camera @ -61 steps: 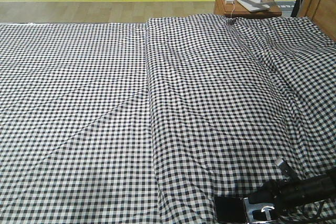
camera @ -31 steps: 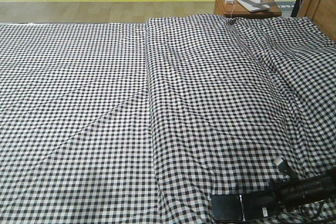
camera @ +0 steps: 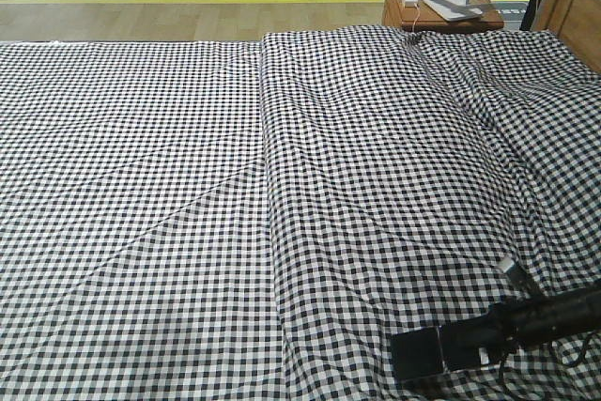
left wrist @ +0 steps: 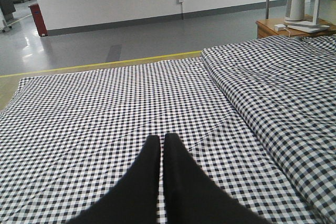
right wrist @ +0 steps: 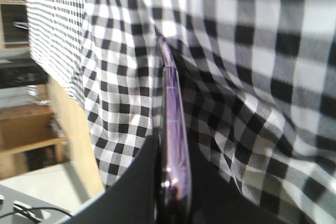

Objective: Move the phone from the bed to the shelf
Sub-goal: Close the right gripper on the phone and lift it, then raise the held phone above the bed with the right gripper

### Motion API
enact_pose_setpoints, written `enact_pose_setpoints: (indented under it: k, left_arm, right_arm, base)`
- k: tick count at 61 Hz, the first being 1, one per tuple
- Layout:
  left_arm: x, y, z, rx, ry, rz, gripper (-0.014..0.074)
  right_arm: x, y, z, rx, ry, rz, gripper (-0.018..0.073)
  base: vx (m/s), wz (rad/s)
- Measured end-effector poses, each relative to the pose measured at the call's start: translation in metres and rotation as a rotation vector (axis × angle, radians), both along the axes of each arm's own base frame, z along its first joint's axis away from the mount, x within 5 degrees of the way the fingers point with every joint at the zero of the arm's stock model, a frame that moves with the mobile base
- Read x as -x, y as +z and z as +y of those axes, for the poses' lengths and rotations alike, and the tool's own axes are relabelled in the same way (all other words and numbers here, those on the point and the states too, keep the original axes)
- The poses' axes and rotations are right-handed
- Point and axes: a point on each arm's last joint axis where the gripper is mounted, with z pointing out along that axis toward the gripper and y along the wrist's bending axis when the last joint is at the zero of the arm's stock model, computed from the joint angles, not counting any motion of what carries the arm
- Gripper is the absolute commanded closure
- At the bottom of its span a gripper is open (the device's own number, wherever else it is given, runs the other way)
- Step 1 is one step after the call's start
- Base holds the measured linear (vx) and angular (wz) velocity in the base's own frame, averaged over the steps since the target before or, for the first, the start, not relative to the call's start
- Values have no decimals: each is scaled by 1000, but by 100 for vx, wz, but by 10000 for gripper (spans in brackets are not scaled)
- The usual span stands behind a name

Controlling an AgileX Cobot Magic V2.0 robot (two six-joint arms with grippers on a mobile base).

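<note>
1. Across the front view, the bed fills nearly everything, its checked sheet creased lengthwise.
2. I see the left tool over the sheet, tips pressed together, holding nothing.
3. I have the right tool clamped on the phone at the bed's near right edge.
4. My right wrist view shows the phone edge-on between black fingers, sheet close behind.
</note>
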Motion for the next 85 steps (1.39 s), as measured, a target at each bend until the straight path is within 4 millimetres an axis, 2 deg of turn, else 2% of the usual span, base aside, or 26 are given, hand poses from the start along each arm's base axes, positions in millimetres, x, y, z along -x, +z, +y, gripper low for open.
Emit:
enact_pose_setpoints:
  k: [10,24,37,49,57,71,85]
  left_arm:
    - [0,0,0,0,0,0,595]
    - [0,0,0,0,0,0,595]
    - [0,0,0,0,0,0,595]
    - [0,0,0,0,0,0,595]
    - [0,0,0,0,0,0,595]
    - [0,0,0,0,0,0,595]
    - [0,0,0,0,0,0,595]
  right_arm:
    - [-9,36,-2,49,25,-39,564]
    - [-1,92,3,59,18,-124,563]
    - [6,163,18,95,4,-252,563]
    - [8,243,59,142,112,-467,563]
    - [17,287,88,150,197,-596,562]
    - [44,343,133,149,308,-747,562]
    - [83,388,178,91,430,-876,562]
  base:
    - [0,0]
    - [0,0]
    - [0,0]
    - [0,0]
    - [0,0]
    - [0,0]
    - [0,0]
